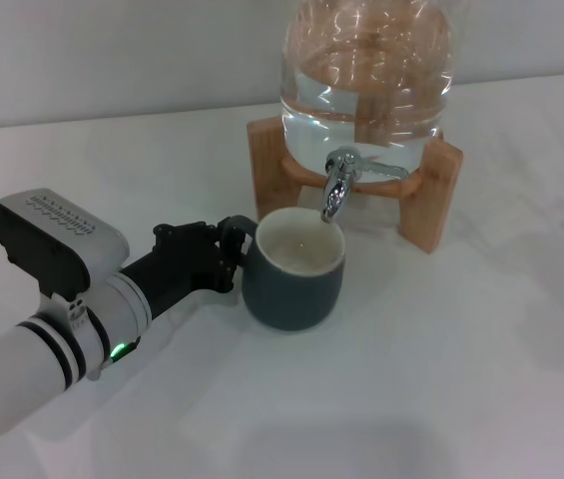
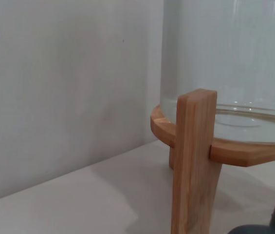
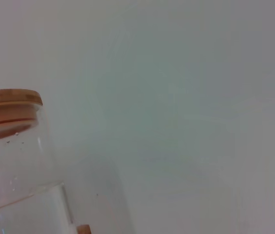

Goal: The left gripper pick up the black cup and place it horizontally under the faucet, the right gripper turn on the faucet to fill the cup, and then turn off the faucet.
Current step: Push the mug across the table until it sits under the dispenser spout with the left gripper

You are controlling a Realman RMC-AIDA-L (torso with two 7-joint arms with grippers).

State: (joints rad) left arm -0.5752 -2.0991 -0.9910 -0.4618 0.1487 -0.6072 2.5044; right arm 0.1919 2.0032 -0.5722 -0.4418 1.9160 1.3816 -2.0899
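White table (image 1: 441, 379) runs back to a plain pale wall, and a clear glass jar (image 1: 366, 70) of water sits on its wooden stand (image 1: 431, 195) toward the rear. The black cup (image 1: 293, 274) stands upright on the table directly beneath the faucet (image 1: 336, 190), its cream inside facing up and showing no clear water level. The left gripper (image 1: 230, 249) reaches in from the robot's left, its jaws narrow and closed on the cup's small handle side. The right gripper is not visible in the head view; its wrist camera looks past the jar's wooden lid (image 3: 8, 105) toward the wall.

The faucet's lever looks to be lying sideways, and no stream is visible. The spout sits near the cup's back rim rather than over its centre, so water could splash or run outside if the cup shifts even slightly. A pull from the left arm, or a nudge as the right gripper comes in for the lever, could cause that.
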